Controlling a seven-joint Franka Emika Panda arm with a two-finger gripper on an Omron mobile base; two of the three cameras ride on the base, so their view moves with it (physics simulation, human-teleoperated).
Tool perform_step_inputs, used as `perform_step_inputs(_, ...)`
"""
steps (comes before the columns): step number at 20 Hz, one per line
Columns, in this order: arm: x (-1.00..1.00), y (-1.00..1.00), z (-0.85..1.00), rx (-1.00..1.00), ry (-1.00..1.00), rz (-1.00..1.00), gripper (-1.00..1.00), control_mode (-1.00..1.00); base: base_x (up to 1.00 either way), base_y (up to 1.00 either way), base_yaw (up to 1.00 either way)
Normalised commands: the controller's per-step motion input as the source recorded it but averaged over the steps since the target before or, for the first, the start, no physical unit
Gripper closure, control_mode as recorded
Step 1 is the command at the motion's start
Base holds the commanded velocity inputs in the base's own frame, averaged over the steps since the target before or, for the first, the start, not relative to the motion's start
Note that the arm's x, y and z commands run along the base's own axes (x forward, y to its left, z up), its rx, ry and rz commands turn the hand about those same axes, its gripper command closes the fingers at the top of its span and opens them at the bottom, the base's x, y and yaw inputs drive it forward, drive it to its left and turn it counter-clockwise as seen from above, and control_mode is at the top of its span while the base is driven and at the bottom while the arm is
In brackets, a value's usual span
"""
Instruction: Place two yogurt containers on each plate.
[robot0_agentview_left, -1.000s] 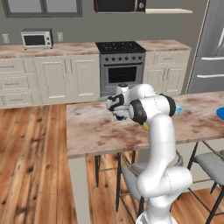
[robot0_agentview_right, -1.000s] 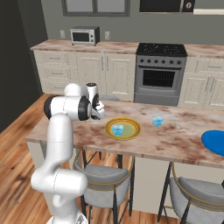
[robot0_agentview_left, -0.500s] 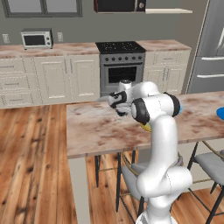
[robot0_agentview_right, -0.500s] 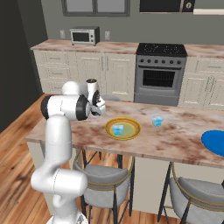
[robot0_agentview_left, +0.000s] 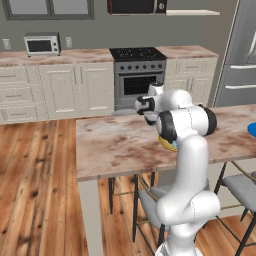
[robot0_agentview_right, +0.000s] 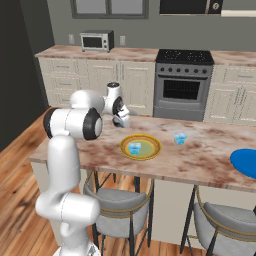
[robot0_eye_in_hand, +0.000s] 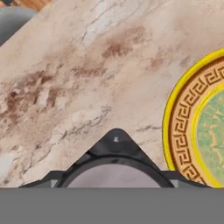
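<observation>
Hand view: your gripper (robot0_eye_in_hand: 114, 175) is closed round the dark yogurt cup (robot0_eye_in_hand: 114, 170), whitish top showing between the fingers.
Yellow plate (robot0_agentview_right: 140, 147): just beside the held cup, one pale-blue cup (robot0_agentview_right: 134, 148) sitting on it.
Second blue cup (robot0_agentview_right: 179, 138): on the marble counter (robot0_agentview_right: 200, 160), past the plate.
Blue plate (robot0_agentview_right: 245, 162): well apart, at the counter's far end.

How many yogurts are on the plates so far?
Done: one pale-blue cup sits on the yellow-rimmed plate. In hand: the tool seems closed on the dark cup, just beside that plate. Left: that cup needs setting down, a second pale-blue cup waits on the counter, and the blue plate looks bare where it shows.
</observation>
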Motion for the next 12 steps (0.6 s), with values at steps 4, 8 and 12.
perform_step_inputs(4, -0.19, -0.72, 0.13, 0.0, 0.0, -0.2, 1.0, -1.0, 0.0, 0.0, 0.0)
perform_step_inputs(8, -0.31, -0.76, 0.01, 0.05, 0.0, -0.23, 1.0, -1.0, 0.0, 0.0, 0.0)
perform_step_inputs(12, -0.32, -0.64, 0.0, 0.02, 0.0, -0.23, 1.0, -1.0, 0.0, 0.0, 0.0)
